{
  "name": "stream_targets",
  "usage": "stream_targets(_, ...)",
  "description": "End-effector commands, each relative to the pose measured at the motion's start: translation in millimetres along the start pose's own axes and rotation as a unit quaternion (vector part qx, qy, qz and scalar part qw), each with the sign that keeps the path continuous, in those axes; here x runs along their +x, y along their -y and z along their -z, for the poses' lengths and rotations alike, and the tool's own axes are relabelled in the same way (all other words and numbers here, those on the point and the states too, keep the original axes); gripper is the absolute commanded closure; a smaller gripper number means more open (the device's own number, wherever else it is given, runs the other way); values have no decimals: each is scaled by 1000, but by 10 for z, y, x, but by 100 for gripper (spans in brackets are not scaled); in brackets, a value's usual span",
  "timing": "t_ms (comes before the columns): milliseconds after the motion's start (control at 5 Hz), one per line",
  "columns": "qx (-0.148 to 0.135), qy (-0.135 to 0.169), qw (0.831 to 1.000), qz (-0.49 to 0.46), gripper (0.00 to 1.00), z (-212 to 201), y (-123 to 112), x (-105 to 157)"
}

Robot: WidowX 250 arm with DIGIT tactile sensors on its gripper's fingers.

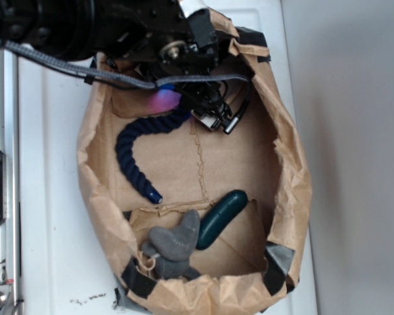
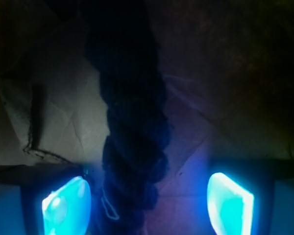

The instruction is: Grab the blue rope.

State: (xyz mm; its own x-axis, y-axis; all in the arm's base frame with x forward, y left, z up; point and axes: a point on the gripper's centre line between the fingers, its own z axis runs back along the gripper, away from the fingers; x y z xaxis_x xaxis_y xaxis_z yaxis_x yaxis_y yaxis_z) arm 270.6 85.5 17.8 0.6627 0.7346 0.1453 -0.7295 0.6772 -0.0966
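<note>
The blue rope [image 1: 132, 154] lies inside a brown paper bag [image 1: 289, 190] laid open on a white surface [image 1: 49, 197]. Its long body curves like a hook: from the bright blue tip [image 1: 156, 197] near the bag's middle it runs up toward the bag's left wall, then bends right toward the top edge, where its other end passes under the tool [image 1: 207, 111]. In the wrist view the rope [image 2: 134, 147] runs straight up the frame, between the two glowing pads [image 2: 66, 205], lying nearer the left one; the pads stand well apart, so the tool is open with the rope between its fingers but not pinched.

Near the bag's bottom edge a dark green capsule [image 1: 221, 216] lies tilted, and just left of it a grey plush toy [image 1: 174, 243] rests against the bag's lower wall. Both are well apart from the rope. A grey braided cable [image 1: 65, 65] crosses the bag's top left rim.

The arm's dark body hides the rope's upper end and the bag's top edge. The wrist view is dim and blue-lit, so the rope's strands are hard to make out.
</note>
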Motion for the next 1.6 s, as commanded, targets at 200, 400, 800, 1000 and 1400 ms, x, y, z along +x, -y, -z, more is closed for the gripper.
stream_targets(200,-7,29,1000,4,100,85,106,-33)
stream_targets(400,-7,29,1000,4,100,68,106,-21)
stream_targets(800,-5,19,1000,9,100,-32,133,-23)
stream_targets(1000,-12,4,1000,19,100,-302,146,-23)
stream_targets(1400,-57,-33,996,68,100,-1082,209,-27)
